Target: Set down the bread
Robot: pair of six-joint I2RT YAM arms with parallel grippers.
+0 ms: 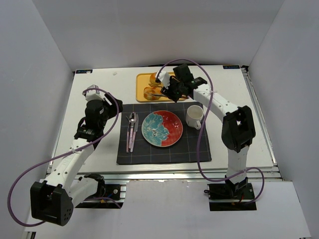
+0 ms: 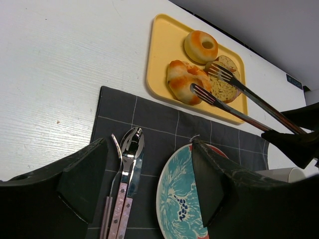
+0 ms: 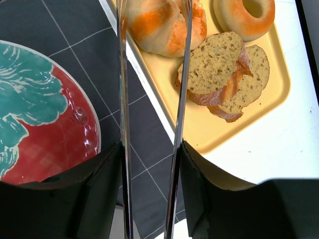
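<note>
Right gripper clamps silver metal tongs, tips straddling golden-orange round bun ahead in yellow plastic tray beside glazed ring donut and seeded bagel slices.

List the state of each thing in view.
right gripper: shut on tongs
tongs: held, tips straddling bread
bread: on tray
left gripper: open, empty
donut: on tray
bagel halves: on tray, overlapping
plate: empty, on mat
mug: upright beside plate
cutlery: lying on mat

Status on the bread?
Left gripper open beside placemat. Right gripper shut on tongs, tips at bread on tray. Bagel slices right beside it.
</note>
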